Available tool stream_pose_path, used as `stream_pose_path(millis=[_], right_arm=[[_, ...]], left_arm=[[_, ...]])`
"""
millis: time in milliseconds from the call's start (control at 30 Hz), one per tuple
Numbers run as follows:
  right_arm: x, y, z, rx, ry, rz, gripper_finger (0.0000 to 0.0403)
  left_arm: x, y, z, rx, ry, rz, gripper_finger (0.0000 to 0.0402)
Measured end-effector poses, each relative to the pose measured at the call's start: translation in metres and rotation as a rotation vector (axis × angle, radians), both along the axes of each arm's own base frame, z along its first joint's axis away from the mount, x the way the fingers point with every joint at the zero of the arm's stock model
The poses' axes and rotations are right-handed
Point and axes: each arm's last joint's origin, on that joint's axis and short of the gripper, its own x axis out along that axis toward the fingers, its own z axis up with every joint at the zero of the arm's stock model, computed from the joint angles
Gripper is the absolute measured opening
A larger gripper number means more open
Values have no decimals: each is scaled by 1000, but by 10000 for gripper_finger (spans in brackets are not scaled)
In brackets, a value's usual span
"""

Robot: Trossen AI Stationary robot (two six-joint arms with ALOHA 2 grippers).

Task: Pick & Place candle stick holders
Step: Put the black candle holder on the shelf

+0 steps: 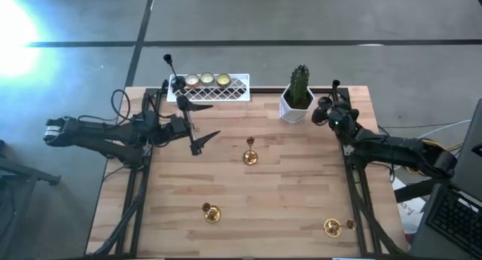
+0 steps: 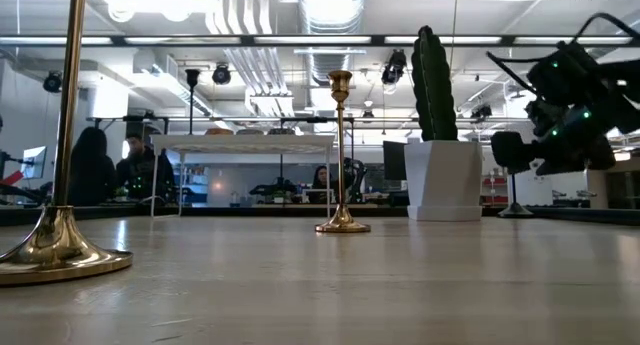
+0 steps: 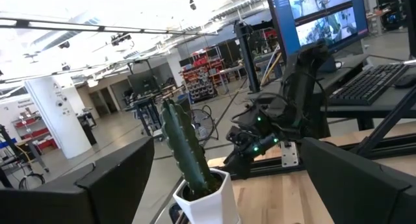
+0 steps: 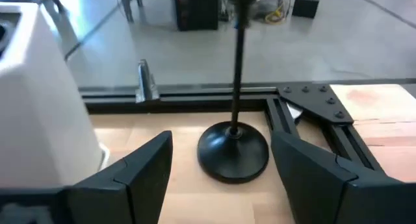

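The right gripper [image 4: 221, 165] sits at the far right corner of the table [image 1: 286, 207], just right of the cactus pot [image 1: 297, 102]. Its fingers [image 4: 143, 165] are spread wide, one on each side of a black holder [image 4: 234, 146] that stands upright between them; they do not touch it. The left gripper [image 1: 199, 139] hovers over the far left part of the table, near the white tray [image 1: 226, 90], fingers wide apart and holding nothing.

A second black holder [image 1: 169, 64] stands at the tray's left end. Three cream-gold cups [image 1: 206, 80] sit in a row on the tray's far edge. One gold holder [image 1: 251, 156] stands upright mid-table. Another gold holder [image 1: 211, 212] is near the front left. A third gold holder [image 1: 336, 227] stands upright at the near right corner. In the low view, people [image 2: 95, 165] show in the room beyond
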Motion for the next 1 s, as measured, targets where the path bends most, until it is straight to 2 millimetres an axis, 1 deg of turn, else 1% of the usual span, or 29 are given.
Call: stream_pose_path(millis=[133, 267, 367, 500, 633, 833, 1000], right_arm=[[-6, -3, -8, -58, 0, -1, 244], [-5, -12, -6, -53, 55, 7, 236], [-3, -20, -3, -49, 44, 15, 232], [-2, -21, -8, -24, 72, -19, 225], [-1, -22, -10, -4, 12, -14, 224], [9, -31, 1, -13, -72, -10, 221], [17, -42, 11, 66, -70, -90, 212]], left_arm=[[0, 0, 0, 0, -1, 0, 392], [0, 0, 0, -4, -3, -1, 392], [0, 0, 0, -11, -6, -3, 392], [0, 0, 0, -18, -10, -5, 392], [0, 0, 1, -18, -13, -5, 392], [0, 0, 1, -19, -13, -5, 392], [0, 0, 1, -19, -13, -5, 392]])
